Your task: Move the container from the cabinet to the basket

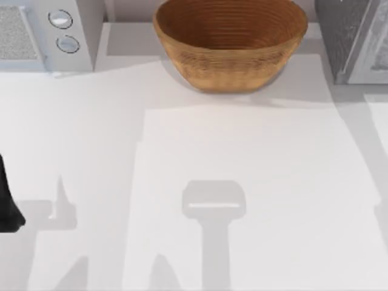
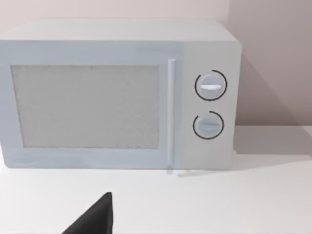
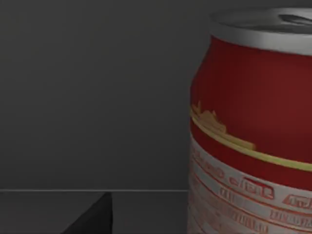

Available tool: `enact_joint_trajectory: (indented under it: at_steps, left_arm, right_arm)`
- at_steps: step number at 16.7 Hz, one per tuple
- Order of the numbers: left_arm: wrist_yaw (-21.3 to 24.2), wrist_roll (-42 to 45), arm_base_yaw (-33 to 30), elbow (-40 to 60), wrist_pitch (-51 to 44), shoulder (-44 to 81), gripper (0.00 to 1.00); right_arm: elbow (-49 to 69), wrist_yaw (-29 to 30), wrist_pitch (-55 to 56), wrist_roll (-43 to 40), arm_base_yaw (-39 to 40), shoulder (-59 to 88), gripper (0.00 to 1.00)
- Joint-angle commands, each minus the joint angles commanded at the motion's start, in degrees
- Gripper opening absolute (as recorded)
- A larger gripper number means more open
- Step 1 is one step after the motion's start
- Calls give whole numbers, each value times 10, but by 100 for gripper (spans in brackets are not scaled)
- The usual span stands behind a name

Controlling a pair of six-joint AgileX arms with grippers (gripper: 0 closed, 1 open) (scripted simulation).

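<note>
The container (image 3: 253,126), a red can with a silver top and a pale printed label, stands upright and close up in the right wrist view, on a dark grey floor before a dark grey wall. A black part of my right gripper (image 3: 95,217) shows beside it, apart from the can. The basket (image 1: 230,42), a wide woven light-brown bowl, sits at the table's far middle with nothing showing inside. The grey cabinet (image 1: 351,36) stands at the far right, next to the basket. My left arm (image 1: 7,206) is parked at the table's left edge, and its gripper (image 2: 95,217) faces the microwave.
A white microwave (image 1: 42,33) with two round knobs (image 2: 210,86) stands at the far left corner, its door shut. The white tabletop (image 1: 242,182) spreads wide in front of the basket, crossed by grey shadows.
</note>
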Motion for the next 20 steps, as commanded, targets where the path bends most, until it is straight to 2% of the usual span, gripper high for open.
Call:
enact_joint_trajectory:
  at_steps: [6,19,20]
  left_arm:
    - [0,0,0,0,0,0,100]
    - [0,0,0,0,0,0,100]
    - [0,0,0,0,0,0,100]
  right_arm:
    - [30,-5,2,0,-6,32,100]
    - [30,-5,2,0,-6,32,2]
    - [30,-5,2,0,-6,32,0]
